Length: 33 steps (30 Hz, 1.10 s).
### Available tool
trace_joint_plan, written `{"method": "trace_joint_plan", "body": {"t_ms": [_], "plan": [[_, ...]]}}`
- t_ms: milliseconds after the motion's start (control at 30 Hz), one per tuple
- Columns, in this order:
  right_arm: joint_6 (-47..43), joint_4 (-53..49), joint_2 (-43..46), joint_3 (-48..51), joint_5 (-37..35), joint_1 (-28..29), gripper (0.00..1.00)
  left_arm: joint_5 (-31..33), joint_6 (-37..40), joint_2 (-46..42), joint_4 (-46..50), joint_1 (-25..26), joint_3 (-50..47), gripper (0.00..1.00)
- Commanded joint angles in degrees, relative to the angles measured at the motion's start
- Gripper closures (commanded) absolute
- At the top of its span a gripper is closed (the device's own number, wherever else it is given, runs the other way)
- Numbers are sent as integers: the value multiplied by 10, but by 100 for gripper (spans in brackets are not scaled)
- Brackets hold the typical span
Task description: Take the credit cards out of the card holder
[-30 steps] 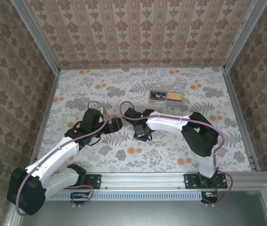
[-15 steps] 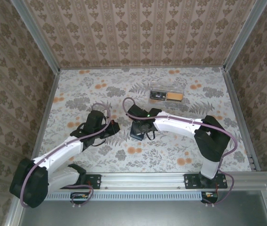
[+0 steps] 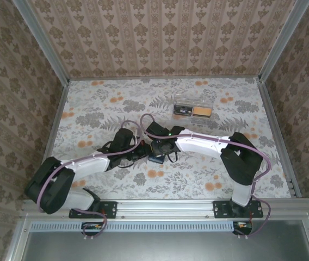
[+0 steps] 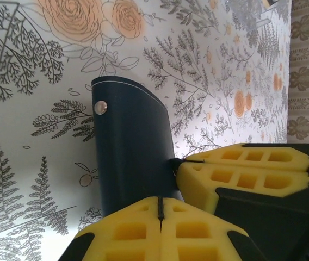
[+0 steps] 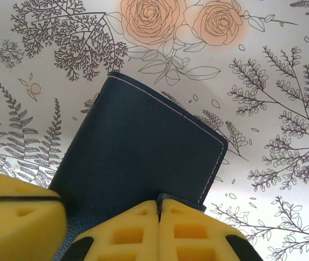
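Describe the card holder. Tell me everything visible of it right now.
The card holder is a flat, dark navy bifold that looks like leather, with pale stitching along its edges and a small metal snap stud near one edge. It is folded shut and no cards show. It sits tilted over the middle of the floral table; whether it still rests on it is unclear. The right gripper is shut on its small dark tab, and the left gripper is shut on nothing, just beside a neighbouring edge.
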State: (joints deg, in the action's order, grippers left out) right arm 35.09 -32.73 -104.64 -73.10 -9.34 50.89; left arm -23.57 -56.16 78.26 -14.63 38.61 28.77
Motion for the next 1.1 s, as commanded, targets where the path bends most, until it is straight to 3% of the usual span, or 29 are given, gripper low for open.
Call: {"method": "trace_joint_plan", "body": {"t_ms": [0, 600, 967, 1000, 1067], "plan": [[8, 11, -14, 1, 10, 5, 100, -12, -20, 21, -43, 10, -8, 100], [41, 50, 6, 31, 21, 4, 100, 18, -37, 216, 31, 38, 16, 100], [48, 33, 138, 80, -8, -17, 100, 35, -12, 109, 87, 16, 25, 100], [47, 33, 146, 79, -5, -17, 100, 35, -3, 88, 102, 9, 30, 98], [44, 35, 158, 73, 7, -17, 100, 40, 17, 38, 139, -13, 42, 75]]}}
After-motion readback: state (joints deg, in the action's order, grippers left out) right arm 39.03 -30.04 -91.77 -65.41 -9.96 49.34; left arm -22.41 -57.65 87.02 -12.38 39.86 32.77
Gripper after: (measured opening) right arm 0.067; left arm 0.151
